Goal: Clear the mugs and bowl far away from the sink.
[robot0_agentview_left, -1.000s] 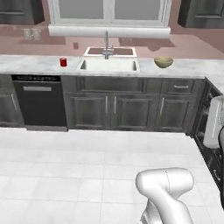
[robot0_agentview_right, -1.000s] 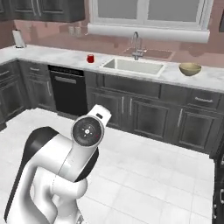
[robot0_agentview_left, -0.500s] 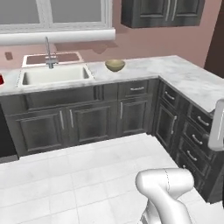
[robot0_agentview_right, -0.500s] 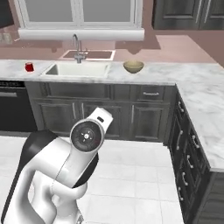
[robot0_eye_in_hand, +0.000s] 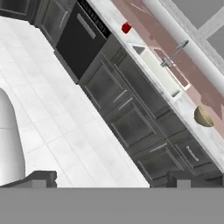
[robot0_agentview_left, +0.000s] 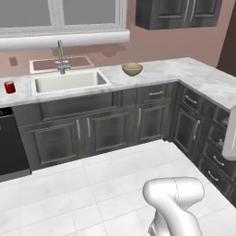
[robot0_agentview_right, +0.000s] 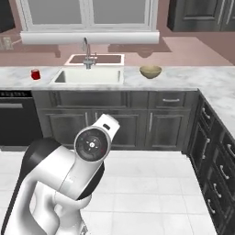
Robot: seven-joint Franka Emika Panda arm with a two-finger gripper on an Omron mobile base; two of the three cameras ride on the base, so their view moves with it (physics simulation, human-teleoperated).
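A glossy red can point(robot0_agentview_left: 9, 86) point(robot0_agentview_right: 35, 74) point(robot0_eye_in_hand: 126, 28) stands on the marble counter left of the white sink point(robot0_agentview_left: 69, 81) point(robot0_agentview_right: 89, 75) point(robot0_eye_in_hand: 157, 70). The tan-yellow bowl point(robot0_agentview_left: 132, 69) point(robot0_agentview_right: 150, 71) point(robot0_eye_in_hand: 202, 117) sits on the counter right of the sink. A grey gooseneck faucet point(robot0_agentview_left: 60, 55) point(robot0_agentview_right: 86, 50) rises behind the basin. My gripper point(robot0_eye_in_hand: 113, 178) is open and holds nothing; its dark fingertips point(robot0_eye_in_hand: 41, 178) stand wide apart. It hangs over the tiled floor, well short of the counter.
A black dishwasher point(robot0_agentview_left: 9, 143) point(robot0_agentview_right: 13, 119) sits under the counter at the left. The counter turns a corner at the right point(robot0_agentview_left: 207, 85) point(robot0_agentview_right: 220, 92), with drawers below. Dark cabinets run under the sink. White tiled floor point(robot0_agentview_left: 92, 184) lies between the base and the cabinets.
The whole picture has shifted and the counter looks nearer, so the base has moved. Can and bowl keep their places on the counter. The gripper stays open.
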